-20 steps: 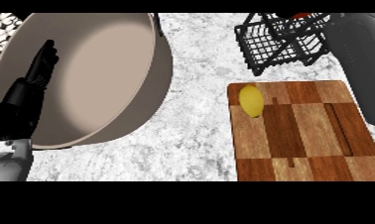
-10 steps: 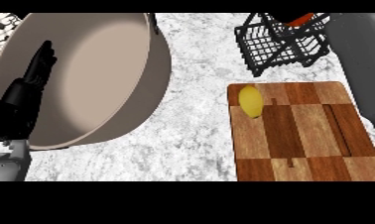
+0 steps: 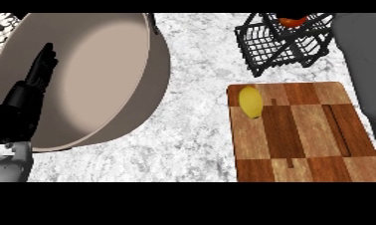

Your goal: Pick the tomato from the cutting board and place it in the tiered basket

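Tomato (image 3: 292, 21) already rests in tiered basket (image 3: 283, 45), cutting board (image 3: 301, 132) holds only a lemon (image 3: 250, 102), and left hand (image 3: 38, 72) rests open.

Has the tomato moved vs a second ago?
Yes. The tomato now sits slightly lower and further left in the tiered basket, settling in. The lemon on the cutting board is unmoved.

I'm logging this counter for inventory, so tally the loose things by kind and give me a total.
Fruit and vegetables: 2, tomato in the basket and a yellow lemon-like fruit on the board
Wire basket: 1
Cutting board: 1
Large bowl: 1
Total: 5
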